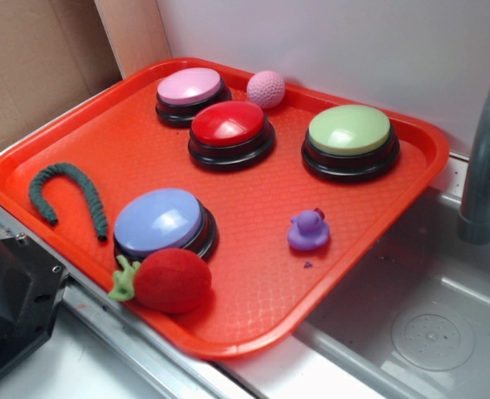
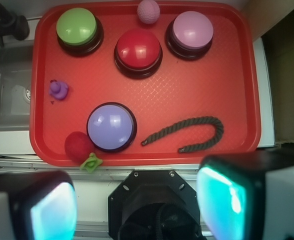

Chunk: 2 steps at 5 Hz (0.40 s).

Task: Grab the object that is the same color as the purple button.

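Note:
A small purple rubber duck (image 1: 309, 230) sits on the red tray (image 1: 253, 199) near its right edge; in the wrist view the duck (image 2: 58, 90) is at the tray's left side. The purple button (image 1: 161, 222), lavender-blue dome on a black base, stands at the tray's front; it also shows in the wrist view (image 2: 111, 126). My gripper (image 2: 137, 207) is open and empty, high above the robot base, off the tray's near edge and far from the duck. Only its two fingers (image 2: 224, 197) show, at the bottom of the wrist view. The gripper is out of the exterior view.
On the tray: a pink button (image 1: 190, 94), a red button (image 1: 230, 133), a green button (image 1: 349, 140), a pink textured ball (image 1: 265, 88), a green rope (image 1: 68, 193) and a red plush strawberry (image 1: 168, 280). A sink (image 1: 428, 324) with a grey faucet (image 1: 486, 158) lies right of the tray.

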Each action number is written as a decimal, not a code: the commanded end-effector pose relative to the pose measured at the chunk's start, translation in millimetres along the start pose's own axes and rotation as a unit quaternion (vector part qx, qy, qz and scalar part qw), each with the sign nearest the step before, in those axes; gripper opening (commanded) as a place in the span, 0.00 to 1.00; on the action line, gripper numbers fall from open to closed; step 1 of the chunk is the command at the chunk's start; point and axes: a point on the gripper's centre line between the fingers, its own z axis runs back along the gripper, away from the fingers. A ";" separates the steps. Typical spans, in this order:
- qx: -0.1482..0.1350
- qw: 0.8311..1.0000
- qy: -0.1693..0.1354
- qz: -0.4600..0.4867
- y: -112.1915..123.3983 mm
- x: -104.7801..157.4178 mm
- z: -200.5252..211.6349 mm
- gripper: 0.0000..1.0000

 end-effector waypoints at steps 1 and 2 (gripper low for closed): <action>0.000 1.000 0.000 0.000 0.0 0.0 0.0 1.00; -0.031 0.993 -0.018 -0.114 -31.0 22.0 -13.1 1.00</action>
